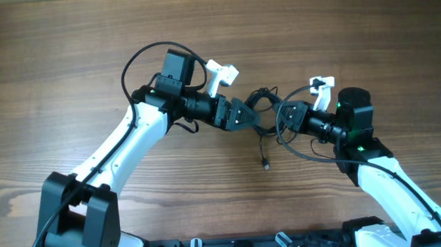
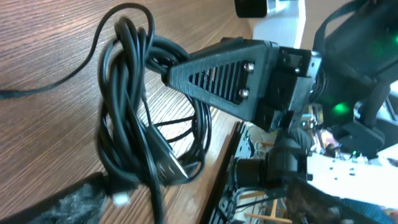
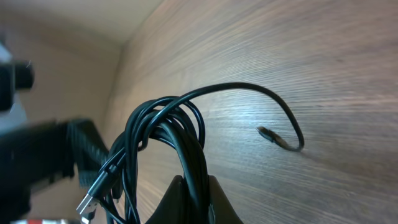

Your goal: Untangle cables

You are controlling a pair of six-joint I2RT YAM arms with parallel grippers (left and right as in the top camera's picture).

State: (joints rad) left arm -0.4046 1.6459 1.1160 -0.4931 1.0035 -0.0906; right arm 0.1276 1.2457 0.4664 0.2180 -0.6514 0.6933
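Note:
The cables (image 1: 263,100) are a knotted bundle of thin black cords between my two grippers, lifted off the wooden table. My right gripper (image 1: 284,114) is shut on several cords of the bundle (image 3: 168,124), which pass between its fingers (image 3: 194,186). In the left wrist view its ribbed finger (image 2: 224,74) clamps the bundle (image 2: 127,124). My left gripper (image 1: 249,116) is open, its fingers (image 2: 196,186) wide apart, and the bundle's lower loops rest against its left finger. A silver USB plug (image 3: 90,199) hangs from the bundle. One loose cord end (image 1: 266,165) trails onto the table.
The table's front edge (image 2: 230,155) and the robot base frame lie at the bottom of the overhead view. A thick arm cable loops behind the left arm (image 1: 149,55), and another loops beside the right wrist (image 1: 297,146). Bare wood (image 1: 336,27) surrounds the grippers.

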